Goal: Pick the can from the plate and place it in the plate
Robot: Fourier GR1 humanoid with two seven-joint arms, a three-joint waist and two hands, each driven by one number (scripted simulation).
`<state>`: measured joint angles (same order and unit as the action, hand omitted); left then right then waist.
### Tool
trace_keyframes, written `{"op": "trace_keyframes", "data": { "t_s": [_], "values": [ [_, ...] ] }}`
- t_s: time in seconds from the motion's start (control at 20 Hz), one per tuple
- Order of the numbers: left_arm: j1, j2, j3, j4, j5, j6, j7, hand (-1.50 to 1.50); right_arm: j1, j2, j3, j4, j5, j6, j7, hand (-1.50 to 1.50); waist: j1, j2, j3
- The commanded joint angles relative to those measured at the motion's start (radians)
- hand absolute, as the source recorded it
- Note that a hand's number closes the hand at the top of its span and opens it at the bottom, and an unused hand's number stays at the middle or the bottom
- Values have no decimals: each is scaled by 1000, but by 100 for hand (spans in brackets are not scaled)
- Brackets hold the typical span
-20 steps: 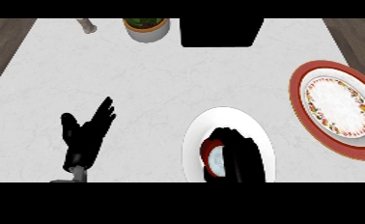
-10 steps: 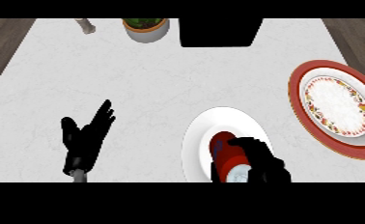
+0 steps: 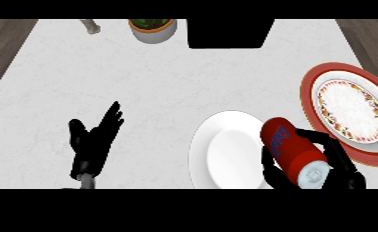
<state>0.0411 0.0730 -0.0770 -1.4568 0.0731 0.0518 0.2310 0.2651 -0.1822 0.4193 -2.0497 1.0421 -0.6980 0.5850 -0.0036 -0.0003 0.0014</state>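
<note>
The red can (image 3: pixel 291 150), with a blue label and a white top, lies tilted in my right hand (image 3: pixel 336 162), whose fingers curl round it. The can hangs over the right edge of the plain white plate (image 3: pixel 225 151) at the lower middle. To the right lies a red-rimmed plate (image 3: pixel 316 87) with a white patterned centre, partly cut off by the view's right edge. My left hand (image 3: pixel 92 141) rests open at the lower left, fingers up, away from both plates.
A potted plant in a white pot (image 3: pixel 153 28) stands at the back. Beside it is a black box (image 3: pixel 229 33). A small grey object (image 3: pixel 90 25) lies at the back left. Wooden floor shows past the counter's corners.
My right hand has lifted the can off the white plate's middle and carried it right, towards the red-rimmed plate. The can now shows tilted. The left hand has barely moved.
</note>
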Motion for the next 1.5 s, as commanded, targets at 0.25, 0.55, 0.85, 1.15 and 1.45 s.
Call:
{"op": "trace_keyframes", "data": {
  "t_s": [0.25,0.55,0.85,1.15,1.45],
  "values": [
    [-19,33,43,43,27,-46,-21,0,-108,-211,-339,265,-421,-173,-262,150,4,2,0],
    [-1,6,-4,-38,-4,-13,37,0,-280,-308,-518,563,-732,-146,-499,150,15,2,2],
    [-22,9,16,19,6,-32,3,0,-482,-306,-656,958,-905,-43,-837,150,22,6,2],
    [3,-12,-12,-5,-9,-26,2,0,-584,-397,-700,1274,-889,67,-798,150,43,10,1],
    [-62,-1,6,1,-5,-24,32,0,-717,-486,-632,1543,-833,302,-796,-150,56,15,3]
  ]
}}
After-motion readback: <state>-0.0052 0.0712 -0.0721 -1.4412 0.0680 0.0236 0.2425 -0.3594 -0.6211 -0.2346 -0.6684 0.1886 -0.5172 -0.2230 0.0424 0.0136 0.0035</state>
